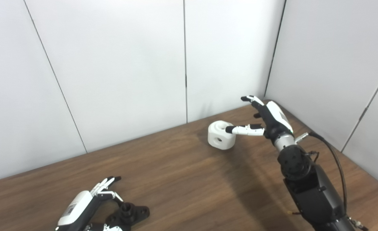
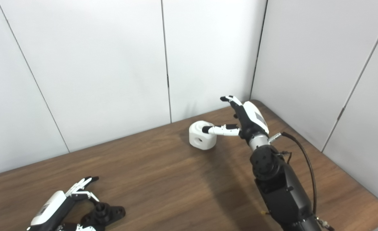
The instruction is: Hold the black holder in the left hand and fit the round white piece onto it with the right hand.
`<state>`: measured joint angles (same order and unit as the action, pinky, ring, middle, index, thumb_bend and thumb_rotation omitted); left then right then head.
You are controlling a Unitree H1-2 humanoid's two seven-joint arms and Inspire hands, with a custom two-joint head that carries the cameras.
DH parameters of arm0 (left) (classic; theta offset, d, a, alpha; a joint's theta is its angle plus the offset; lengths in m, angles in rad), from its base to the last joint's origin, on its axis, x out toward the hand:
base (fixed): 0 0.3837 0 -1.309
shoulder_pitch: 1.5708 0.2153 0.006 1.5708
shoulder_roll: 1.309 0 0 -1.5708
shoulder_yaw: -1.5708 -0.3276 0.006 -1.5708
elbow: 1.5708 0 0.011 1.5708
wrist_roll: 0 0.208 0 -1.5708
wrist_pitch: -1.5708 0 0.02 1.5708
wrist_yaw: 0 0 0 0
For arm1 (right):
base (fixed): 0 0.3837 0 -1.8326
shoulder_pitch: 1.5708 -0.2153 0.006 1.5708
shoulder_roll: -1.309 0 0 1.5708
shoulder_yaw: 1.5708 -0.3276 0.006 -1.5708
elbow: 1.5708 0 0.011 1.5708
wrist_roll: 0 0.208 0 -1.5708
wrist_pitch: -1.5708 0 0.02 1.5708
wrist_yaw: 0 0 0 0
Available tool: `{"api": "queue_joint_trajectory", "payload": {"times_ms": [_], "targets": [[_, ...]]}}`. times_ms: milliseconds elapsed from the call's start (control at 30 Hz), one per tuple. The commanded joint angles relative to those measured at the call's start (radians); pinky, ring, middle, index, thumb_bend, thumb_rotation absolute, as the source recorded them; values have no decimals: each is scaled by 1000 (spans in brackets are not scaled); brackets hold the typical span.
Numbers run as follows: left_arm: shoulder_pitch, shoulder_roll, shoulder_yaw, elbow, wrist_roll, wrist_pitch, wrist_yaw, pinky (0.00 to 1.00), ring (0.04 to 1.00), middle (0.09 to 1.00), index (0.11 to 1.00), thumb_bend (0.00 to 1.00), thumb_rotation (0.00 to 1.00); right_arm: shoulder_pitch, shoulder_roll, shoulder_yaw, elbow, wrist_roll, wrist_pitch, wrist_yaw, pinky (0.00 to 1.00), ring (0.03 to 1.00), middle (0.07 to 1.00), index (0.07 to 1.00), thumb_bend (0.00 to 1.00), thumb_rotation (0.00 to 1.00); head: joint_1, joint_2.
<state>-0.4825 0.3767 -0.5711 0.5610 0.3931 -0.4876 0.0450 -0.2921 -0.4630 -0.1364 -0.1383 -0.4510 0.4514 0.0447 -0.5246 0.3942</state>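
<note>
Round white piece (image 1: 221, 134) sits far right on table (image 1: 182, 166), just left of your right hand (image 1: 267, 120); fingers spread, thumb tip over its top hole, no grasp. Left hand (image 1: 86, 205) open beside black holder (image 1: 129, 213), near left.

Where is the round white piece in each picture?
Left eye view: the round white piece sits on the table right of centre, at the right hand.
Right eye view: it is at centre.
Shared landmark: the vertical wall seam just behind it.
</note>
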Motion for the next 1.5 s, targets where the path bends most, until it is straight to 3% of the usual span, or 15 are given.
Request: {"api": "queue_joint_trajectory", "payload": {"times_ms": [0,500,1467], "targets": [[108,43,-35,78,29,18,1,1000,1000,956,483,524,56,-27,-2,2,0,10,-28,-16,748,898,955,884,960,487,0,1],[123,50,-23,72,-5,18,-24,1000,1000,954,483,524,55,-43,21,21,109,66,-66,-29,838,942,977,917,995,497,17,10],[129,55,-7,49,15,18,-32,1000,1000,951,483,524,55,-104,59,20,303,143,-154,-127,751,897,948,922,959,417,52,9]]}}
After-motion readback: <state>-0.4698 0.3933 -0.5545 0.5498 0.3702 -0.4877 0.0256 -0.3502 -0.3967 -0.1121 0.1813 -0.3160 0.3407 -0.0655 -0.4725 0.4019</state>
